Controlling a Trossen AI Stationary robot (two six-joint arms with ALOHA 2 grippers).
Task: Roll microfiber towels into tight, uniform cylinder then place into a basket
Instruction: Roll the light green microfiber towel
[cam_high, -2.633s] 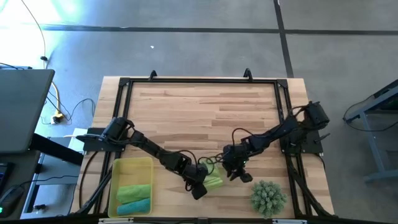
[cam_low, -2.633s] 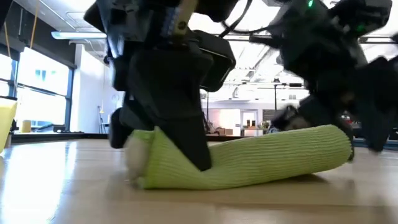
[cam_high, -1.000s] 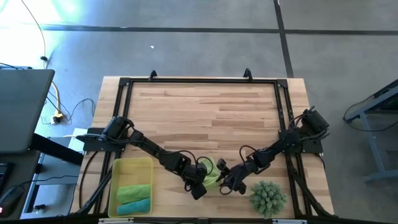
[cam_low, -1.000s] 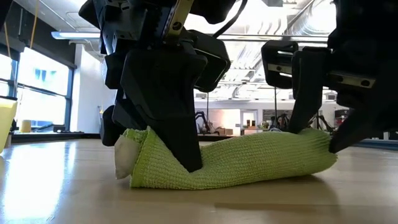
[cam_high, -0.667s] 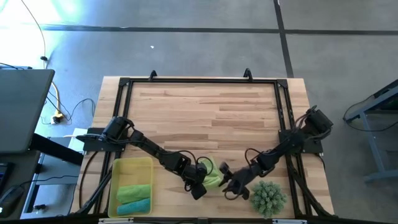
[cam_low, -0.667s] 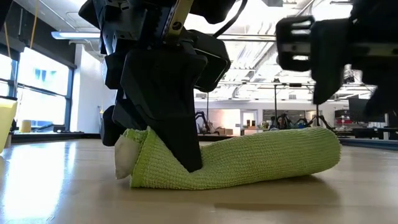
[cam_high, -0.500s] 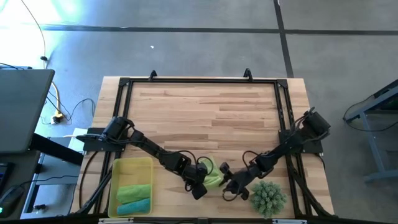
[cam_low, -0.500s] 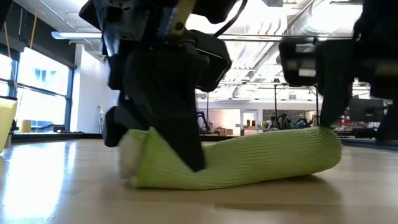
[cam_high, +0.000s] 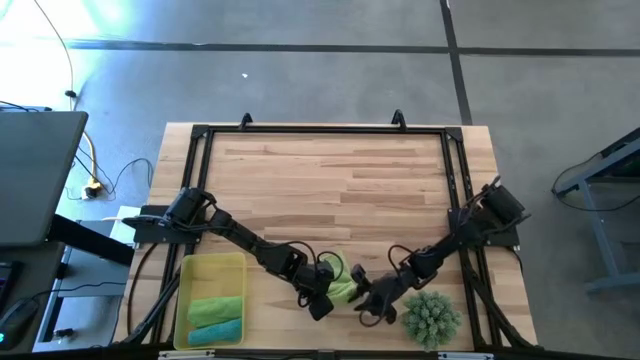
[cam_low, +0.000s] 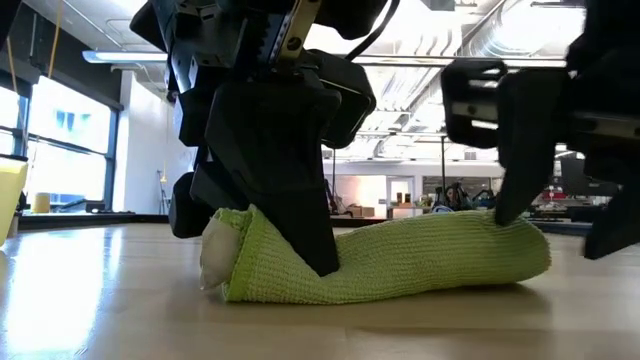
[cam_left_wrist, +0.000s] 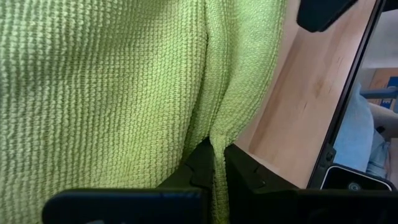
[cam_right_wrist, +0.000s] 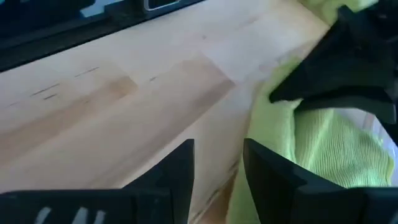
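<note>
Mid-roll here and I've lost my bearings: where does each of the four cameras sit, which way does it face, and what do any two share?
High view: overhead, facing straight down on the wooden table; both arms, translucent yellow plastic basket, spiky green ball-shaped plant.
Low view: table-top height, facing level across; left hand clamps the rolled lime green microfiber towel, right hand stands over its far end.
Left wrist: looks past its own fingers at the towel.
Right wrist: own fingers apart over the table.
Shared: all four show that towel.
</note>
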